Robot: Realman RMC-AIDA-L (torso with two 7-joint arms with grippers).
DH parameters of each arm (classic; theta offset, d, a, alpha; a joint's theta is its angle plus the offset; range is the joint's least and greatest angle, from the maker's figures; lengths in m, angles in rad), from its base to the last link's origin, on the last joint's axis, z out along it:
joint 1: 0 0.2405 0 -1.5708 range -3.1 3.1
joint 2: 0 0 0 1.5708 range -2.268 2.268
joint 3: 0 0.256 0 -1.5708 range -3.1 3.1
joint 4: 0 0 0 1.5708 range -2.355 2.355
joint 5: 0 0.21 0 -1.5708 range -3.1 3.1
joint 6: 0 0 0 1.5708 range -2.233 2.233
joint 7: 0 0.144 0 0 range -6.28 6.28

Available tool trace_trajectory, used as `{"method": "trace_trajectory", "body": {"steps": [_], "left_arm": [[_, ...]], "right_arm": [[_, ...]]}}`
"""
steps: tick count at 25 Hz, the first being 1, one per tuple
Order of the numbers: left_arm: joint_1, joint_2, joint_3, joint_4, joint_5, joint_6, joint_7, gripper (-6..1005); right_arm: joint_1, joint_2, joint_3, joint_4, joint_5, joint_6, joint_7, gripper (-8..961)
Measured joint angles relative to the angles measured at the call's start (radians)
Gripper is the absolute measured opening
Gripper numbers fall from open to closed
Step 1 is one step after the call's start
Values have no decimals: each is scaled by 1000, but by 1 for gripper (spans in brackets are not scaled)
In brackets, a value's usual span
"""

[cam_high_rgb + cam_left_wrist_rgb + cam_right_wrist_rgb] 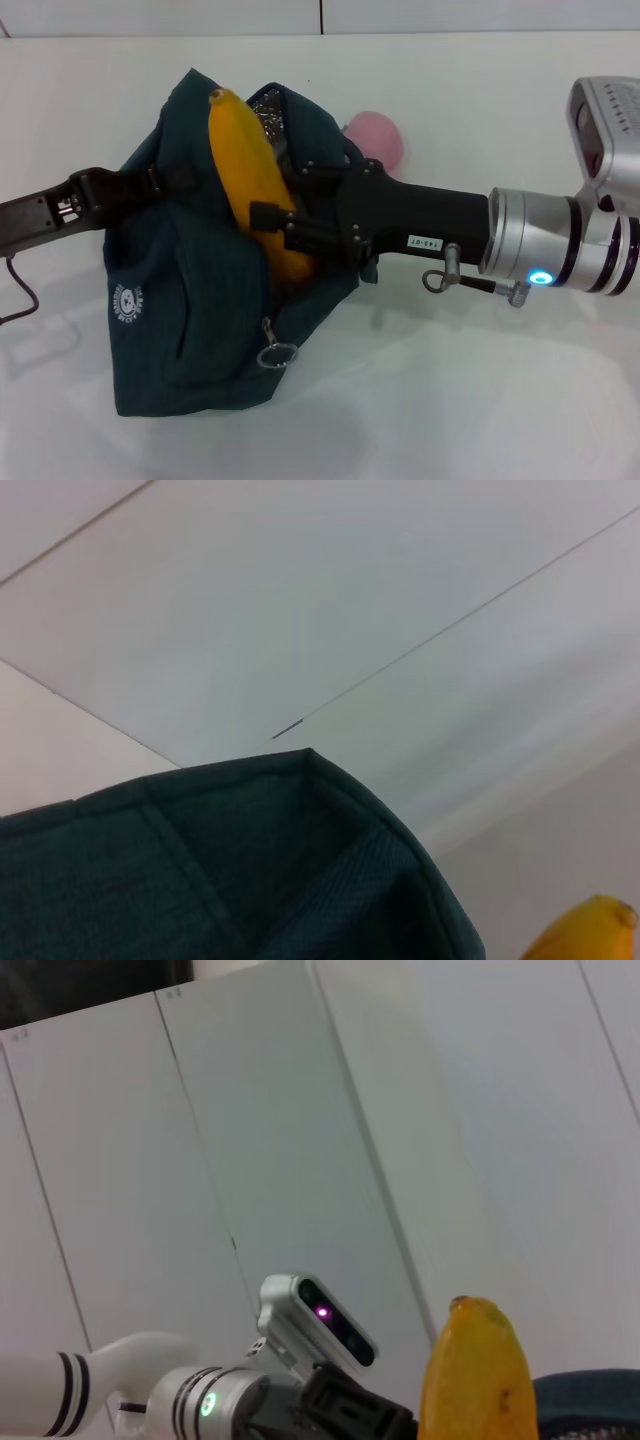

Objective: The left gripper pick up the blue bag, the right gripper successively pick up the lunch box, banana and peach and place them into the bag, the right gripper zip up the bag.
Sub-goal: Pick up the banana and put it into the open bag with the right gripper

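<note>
Right gripper point(275, 228): jaws clamped on the banana point(250, 170) at its lower half, the black body of the gripper reaching across the open mouth of the blue bag point(190, 320) from the right. The banana stands tilted, its lower end inside the bag and its upper tip projecting above the bag's rim; the same tip appears in the right wrist view point(480, 1380) and at the edge of the left wrist view point(590, 930).

Left gripper point(150, 185): at the bag's left upper edge, in contact with the fabric; whether its jaws are closed on the fabric cannot be told. The left wrist view shows the bag's dark rim, a corner fold point(250, 860) and the banana's tip.

Blue bag: resting on the white counter point(480, 400), mouth open toward the top, silver lining visible inside just right of the banana. A white round logo point(130, 303) marks the bag's left face; a metal zipper ring point(277, 353) hangs on its front, below the banana.

Peach point(378, 140): pink, lying on the counter just behind the bag's right upper corner, outside the bag, partly hidden by the right gripper.

Lunch box: not visible in any view.
</note>
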Motion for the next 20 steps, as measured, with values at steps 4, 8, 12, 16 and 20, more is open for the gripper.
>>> {"method": "trace_trajectory", "body": {"steps": [4,8,12,16,20], "left_arm": [[0,3,0,0,0,0,-1,46],[0,4,0,0,0,2,-2,46],[0,4,0,0,0,3,-3,46],[0,4,0,0,0,3,-3,46],[1,4,-3,0,0,3,-4,46]], "right_arm": [[-9,0,-3,-16,0,2,-11,493],[-13,0,-4,-24,1,10,-20,495],[-13,0,-4,-26,3,34,-16,515],[-14,0,-5,-27,3,35,-16,590],[-14,0,3,-27,9,28,-19,665]]}}
